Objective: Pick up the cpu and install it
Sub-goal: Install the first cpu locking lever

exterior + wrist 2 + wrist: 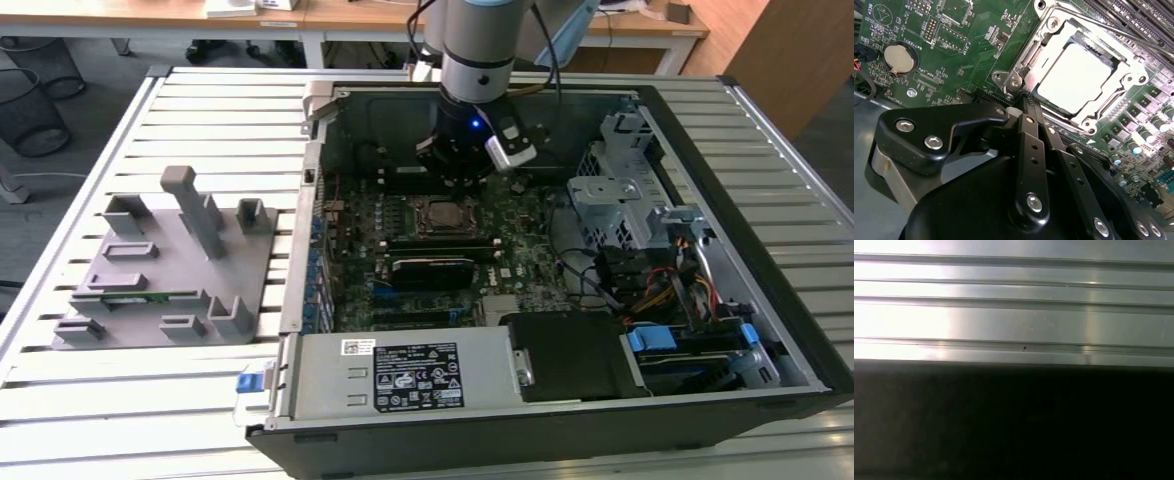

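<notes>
A: What holds what here?

B: The open black computer case (787,330) lies on its side on the ribbed metal table (134,420). Inside it sits the green motherboard (514,255), with a grey drive cage (617,200) and a bundle of coloured cables (654,290) on the side of the board toward the exterior view's right, and a silver power supply box with a white label (400,375) along the case's near edge. Outside the case, toward the exterior view's left, stands a grey plastic fixture tray (167,260) with upright posts; a long narrow green memory stick (127,296) lies in one of its slots.

A: And the cpu?

B: The small square chip with a silvery metal top (1081,75) already lies in the square metal-framed socket (1019,75) near the middle of the motherboard. In the second wrist view it looks seated flat, though glare washes out its surface, so I can't be sure.

A: The hand?

B: The black gripper (1026,102) hangs just above the board, beside the socket, its tips next to the frame's corner. Its two fingers (1029,145) look pressed together and hold nothing. The cpu is apart from them, just past the tips.
</notes>
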